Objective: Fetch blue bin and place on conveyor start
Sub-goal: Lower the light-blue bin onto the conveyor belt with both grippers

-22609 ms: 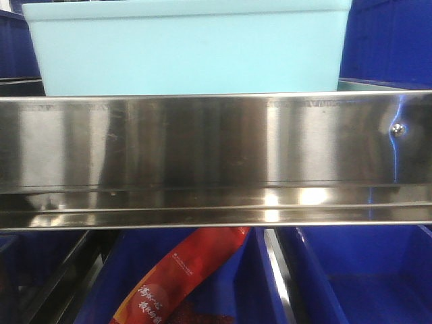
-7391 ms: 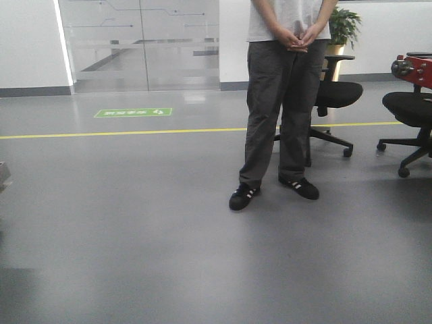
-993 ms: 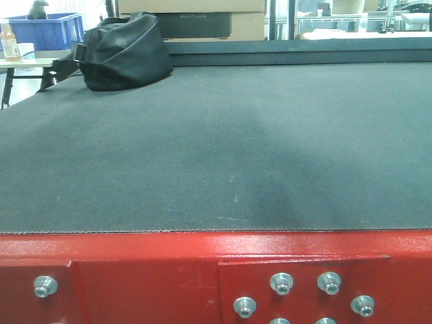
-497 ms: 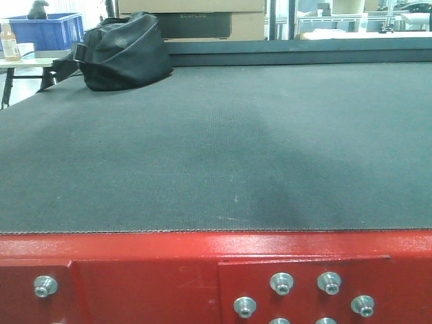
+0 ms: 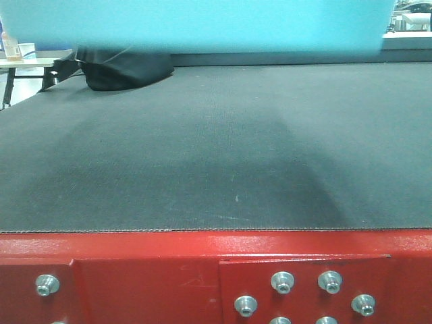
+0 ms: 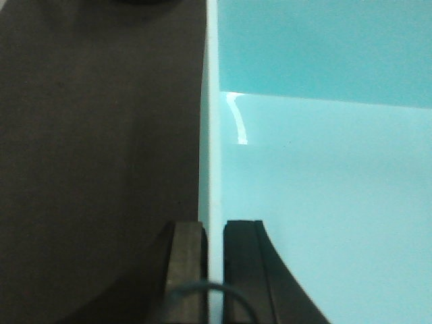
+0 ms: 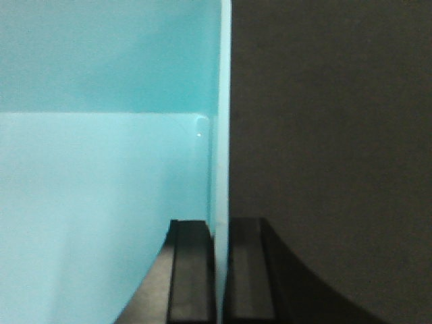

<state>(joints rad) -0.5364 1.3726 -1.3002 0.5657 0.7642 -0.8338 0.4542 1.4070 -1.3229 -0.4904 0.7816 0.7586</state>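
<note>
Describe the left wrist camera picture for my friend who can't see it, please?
Two black fingers of the left arm pinch the thin side wall of the pale blue bin. The bin's smooth inside fills the right of the picture; the dark conveyor belt fills the left.

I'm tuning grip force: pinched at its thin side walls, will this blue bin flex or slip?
Probably light: the blue bin looks empty. Its thin walls, pinched by the left gripper and right gripper, may flex. Glossy plastic could slip.
</note>
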